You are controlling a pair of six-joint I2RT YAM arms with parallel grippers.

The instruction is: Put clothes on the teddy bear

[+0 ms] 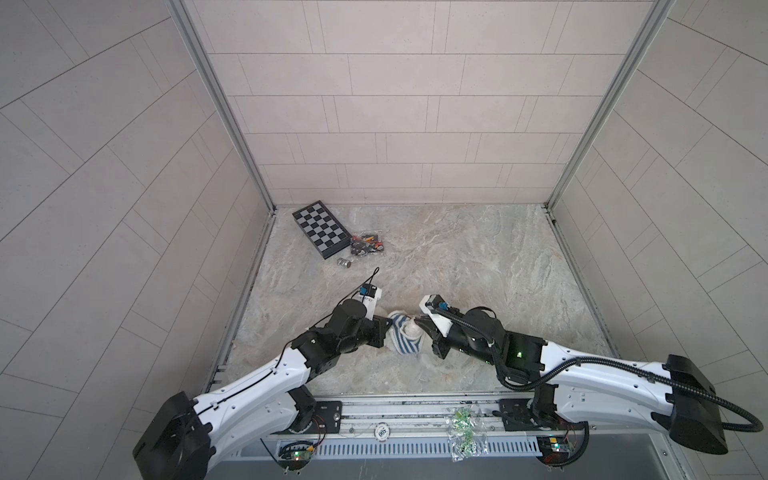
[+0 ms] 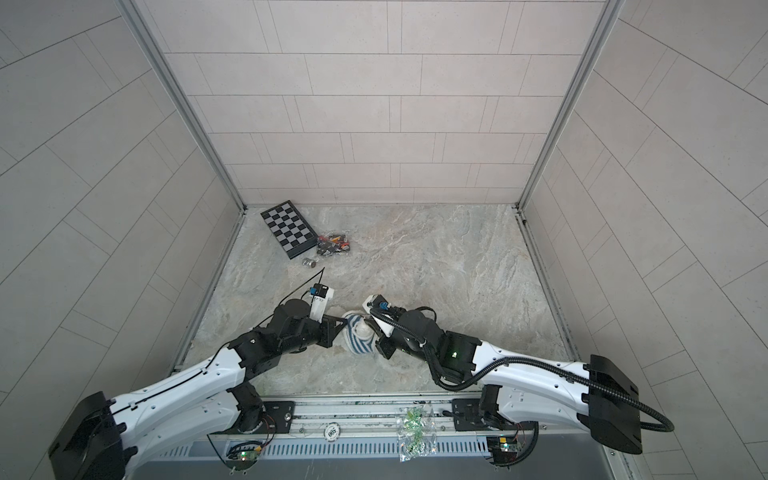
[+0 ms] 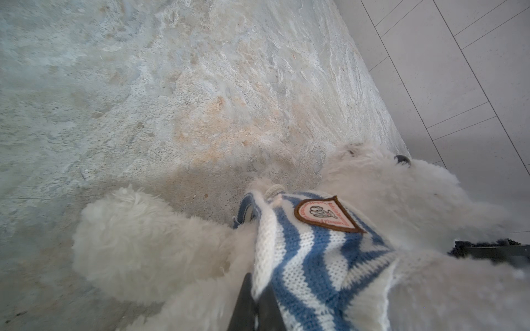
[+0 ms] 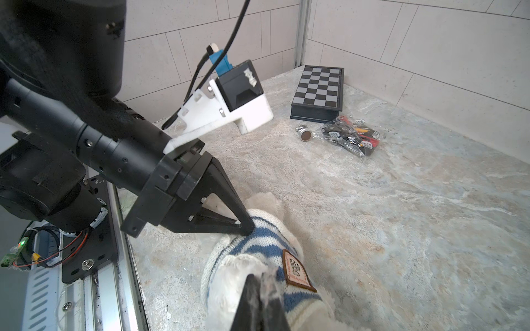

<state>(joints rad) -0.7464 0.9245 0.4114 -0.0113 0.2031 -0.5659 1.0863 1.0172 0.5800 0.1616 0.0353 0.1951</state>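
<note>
As seen from both wrists, noted left jaws clenched on one edge of striped shirt (image 3: 315,258), right jaws clenched on bear's arm beside badge (image 4: 296,272). Shirt bunched around torso of teddy bear (image 1: 412,328), lying on surface (image 1: 478,270) between both arms, near front edge. Logged chessboard (image 1: 320,228) and bag of small parts (image 1: 365,245) at far-left corner, side by side.

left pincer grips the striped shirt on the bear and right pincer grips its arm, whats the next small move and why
Probably ease the striped shirt further down the teddy bear. The left pincer is shut on its knit, the right pincer on the bear's arm, and the shirt looks bunched, with a fluffy limb bare beside it.
</note>
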